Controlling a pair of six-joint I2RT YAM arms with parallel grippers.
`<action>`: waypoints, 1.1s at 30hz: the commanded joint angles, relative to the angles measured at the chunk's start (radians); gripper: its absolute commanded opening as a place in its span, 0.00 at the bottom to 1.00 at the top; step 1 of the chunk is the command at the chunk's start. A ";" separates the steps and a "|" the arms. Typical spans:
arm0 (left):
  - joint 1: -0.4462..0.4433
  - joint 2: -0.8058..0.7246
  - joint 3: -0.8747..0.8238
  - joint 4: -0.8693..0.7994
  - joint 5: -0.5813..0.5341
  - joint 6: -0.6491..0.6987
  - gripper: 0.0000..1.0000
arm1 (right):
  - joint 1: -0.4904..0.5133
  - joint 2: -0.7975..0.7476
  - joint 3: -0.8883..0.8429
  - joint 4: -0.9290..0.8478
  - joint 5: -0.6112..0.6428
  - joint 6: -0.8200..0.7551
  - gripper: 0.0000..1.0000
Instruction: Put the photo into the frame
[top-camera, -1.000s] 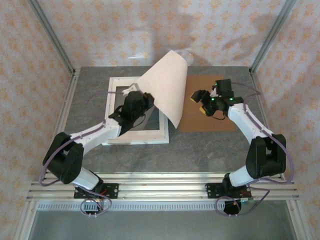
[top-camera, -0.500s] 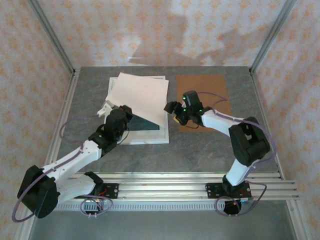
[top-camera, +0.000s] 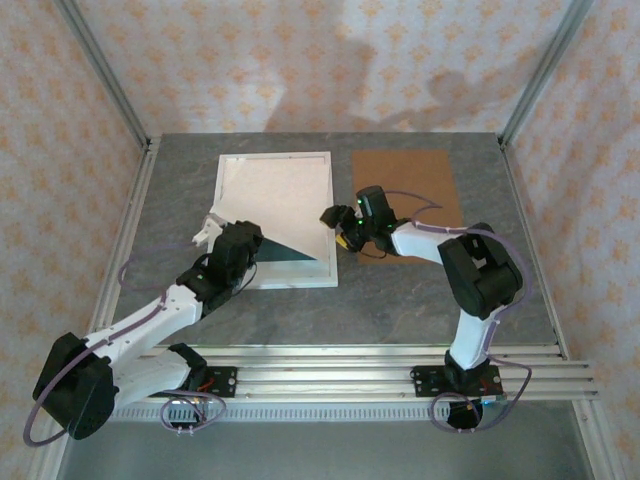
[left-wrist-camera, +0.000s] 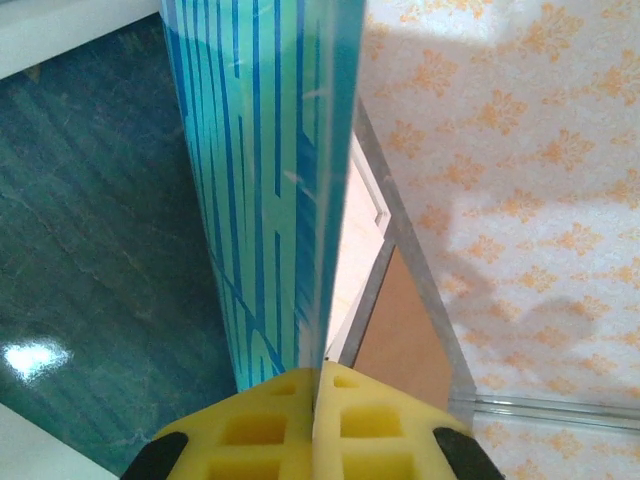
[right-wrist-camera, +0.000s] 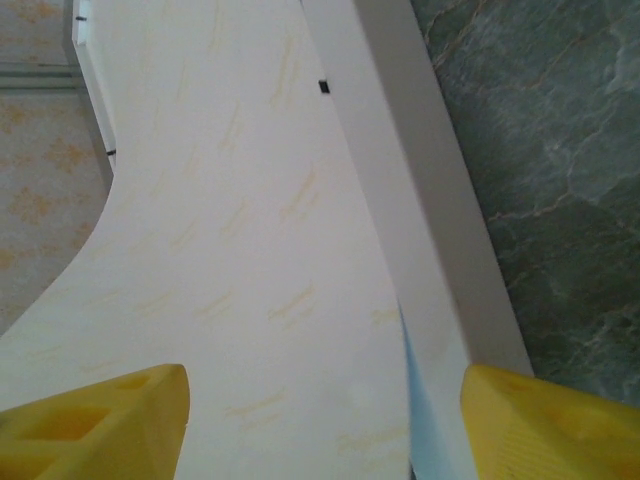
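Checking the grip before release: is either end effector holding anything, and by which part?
The left end effector pinches the photo at its near-left corner; the right end effector is open, holding nothing.

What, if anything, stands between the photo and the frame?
Nothing visible. The photo, pale back up, already lies over most of the frame; only its near left corner is raised, pinched in the left gripper. The right gripper is open at the frame's right border.

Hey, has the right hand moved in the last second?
Yes. The right hand has moved left, from over the brown backing board to the right edge of the white frame.
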 joint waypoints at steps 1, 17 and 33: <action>0.006 -0.022 -0.016 0.036 -0.005 -0.042 0.00 | 0.029 -0.046 -0.039 -0.016 -0.016 0.036 0.72; 0.000 -0.115 -0.071 0.111 0.006 -0.117 0.00 | 0.064 -0.065 -0.014 0.001 -0.073 0.137 0.75; -0.009 -0.206 -0.114 0.042 0.017 -0.137 0.00 | 0.060 -0.006 0.056 0.143 -0.021 0.195 0.37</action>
